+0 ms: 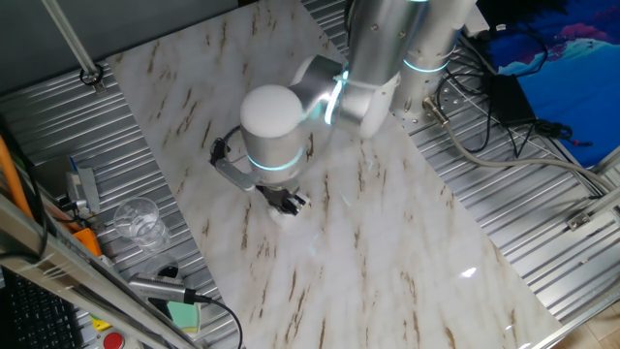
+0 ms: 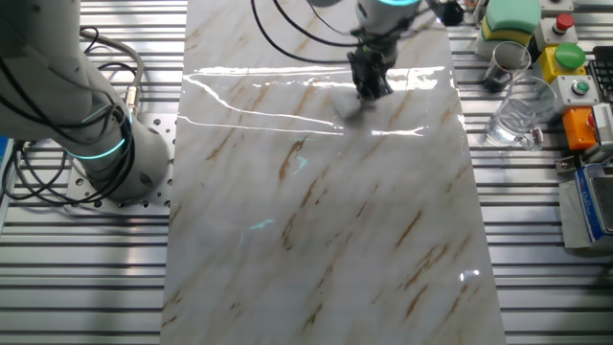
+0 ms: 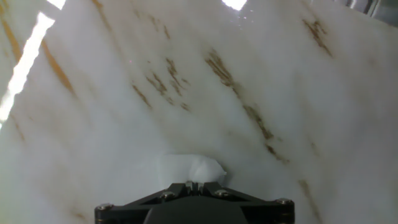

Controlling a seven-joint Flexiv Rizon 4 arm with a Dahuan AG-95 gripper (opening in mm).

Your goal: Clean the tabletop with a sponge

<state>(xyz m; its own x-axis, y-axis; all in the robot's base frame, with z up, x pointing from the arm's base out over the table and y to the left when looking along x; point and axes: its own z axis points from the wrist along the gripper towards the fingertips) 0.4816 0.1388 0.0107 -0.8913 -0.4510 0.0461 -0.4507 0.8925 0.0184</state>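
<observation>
The claw (image 1: 287, 202) grips the sponge (image 3: 189, 169) against the bench (image 1: 387, 242); wiping looks underway, most marble ahead unwiped.

Ribbed grey metal decking (image 1: 542, 208) surrounds the work area on all sides, the marble catching bright overhead light in long glossy streaks. Black and grey cables (image 1: 504, 126) coil across it near a blue cloth (image 1: 572, 48). Along one edge sit a clear glass (image 2: 517, 117), a green block (image 2: 510, 16) and a control box with coloured buttons (image 2: 565, 57).
</observation>
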